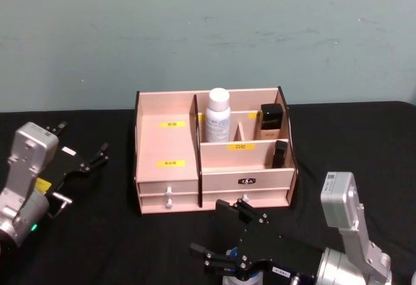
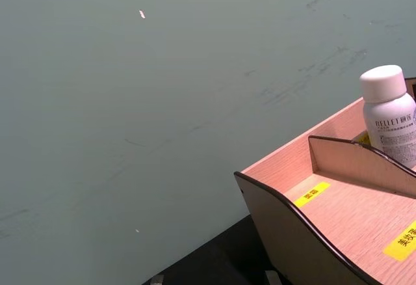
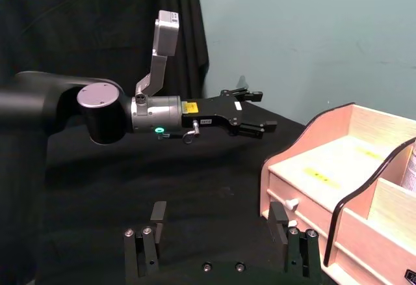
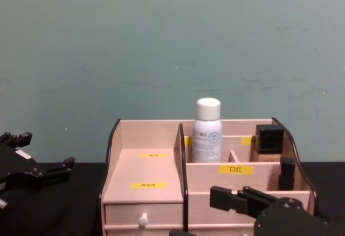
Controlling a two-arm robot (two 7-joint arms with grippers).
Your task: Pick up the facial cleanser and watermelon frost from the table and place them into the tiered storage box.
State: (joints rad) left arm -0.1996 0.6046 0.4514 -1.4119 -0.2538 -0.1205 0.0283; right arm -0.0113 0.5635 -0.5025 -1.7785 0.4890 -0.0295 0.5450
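Table (image 1: pixel 78 233) centre, toward the back edge, carries the tiered storage box (image 1: pixel 169 168), with a white bottle (image 1: pixel 218 116) upright in a rear compartment of its right half. The left gripper (image 1: pixel 79 143) hovers near the table's left edge, beside the box, fingers apart. The right gripper (image 1: pixel 208 228) hangs by the front edge before the drawers, fingers spread wide.
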